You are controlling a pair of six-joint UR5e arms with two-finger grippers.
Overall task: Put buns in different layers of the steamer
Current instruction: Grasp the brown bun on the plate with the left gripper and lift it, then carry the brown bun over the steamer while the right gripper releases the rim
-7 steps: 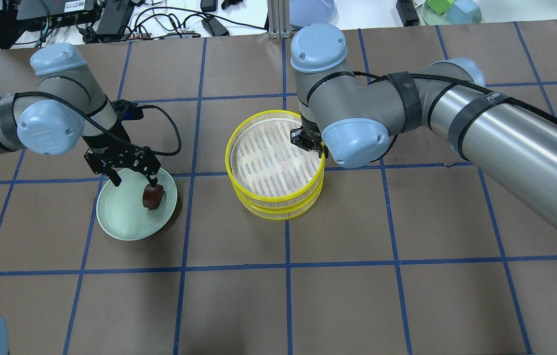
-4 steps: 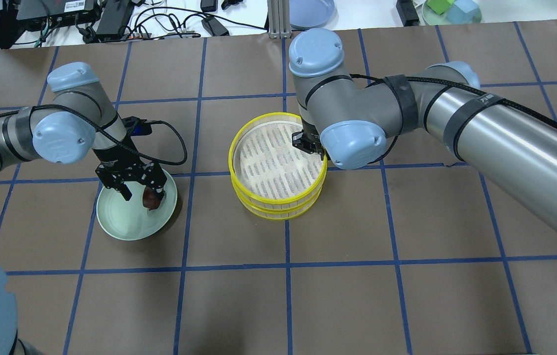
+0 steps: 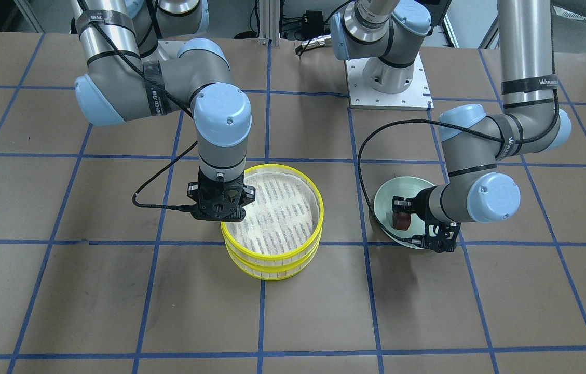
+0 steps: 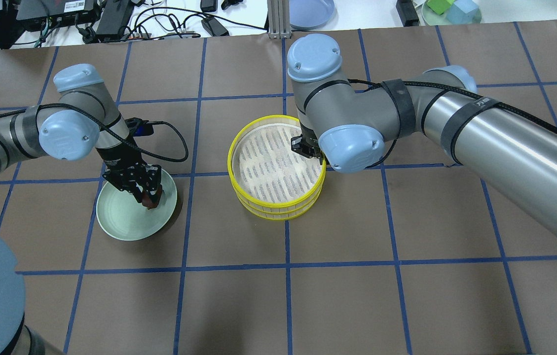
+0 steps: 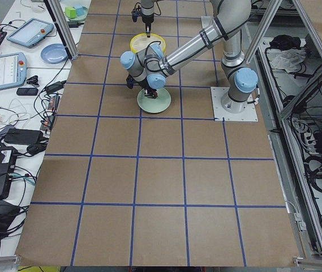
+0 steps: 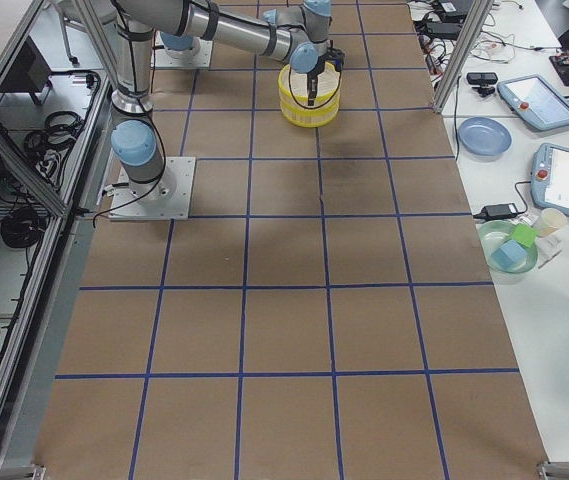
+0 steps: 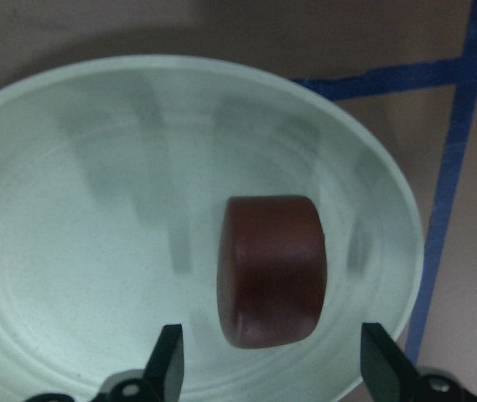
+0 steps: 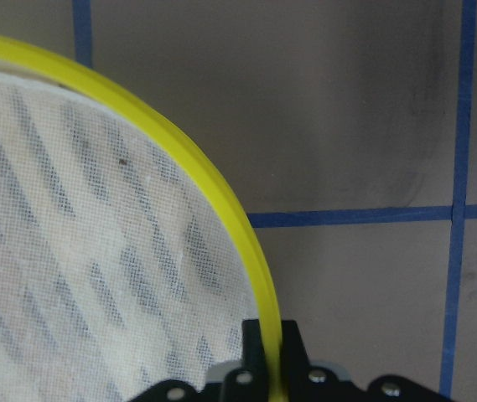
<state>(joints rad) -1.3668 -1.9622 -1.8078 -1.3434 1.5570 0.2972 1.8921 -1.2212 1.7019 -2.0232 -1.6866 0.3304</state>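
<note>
Front view: the right gripper (image 3: 218, 205) pinches the rim of the upper layer (image 3: 319, 205), which is stacked on the lower layer (image 3: 272, 269), well in from the edges of the counter (image 3: 293, 322). Overhead: toward the counter's left edge, the left gripper (image 4: 145, 195) reaches down into the green plate (image 4: 120, 224). Left wrist: its jaws are spread wide on either side of the brown bun (image 7: 272, 272) on the plate, touching neither side of it. Right wrist: the jaws are closed on the yellow rim.

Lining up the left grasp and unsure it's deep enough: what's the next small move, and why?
Probably lower the left gripper a little. Its open fingers flank the bun on the plate, but in the wrist view their tips overlap only its near edge, so closing now might grip shallowly.
</note>
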